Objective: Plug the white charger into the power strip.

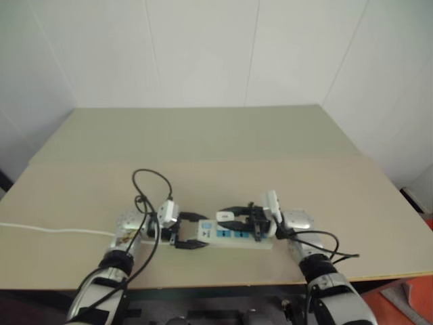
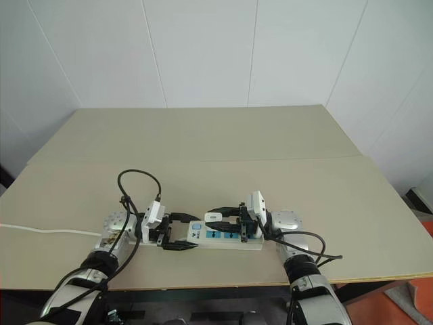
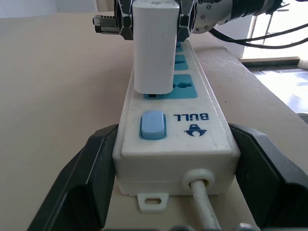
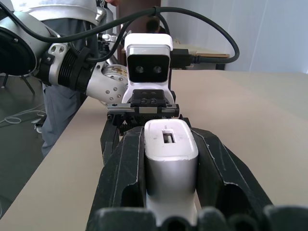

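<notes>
Charger poised over strip

Black left gripper [image 3: 173, 192] clamps the long white plastic power strip [image 3: 178, 144]; the white boxy charger [image 3: 155, 45] stands at its first blue outlet.

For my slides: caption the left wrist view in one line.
Left gripper clamps the power strip at its cord end while the right gripper holds the white charger over an outlet.

One white charger [image 3: 153, 45], one power strip [image 3: 175, 139] (three blue outlet faces, one blue switch [image 3: 152, 124]), one cord [image 1: 54, 231], two hands, left [image 1: 190, 231] and right [image 1: 233, 225], one worktop [image 1: 203, 142]
</notes>
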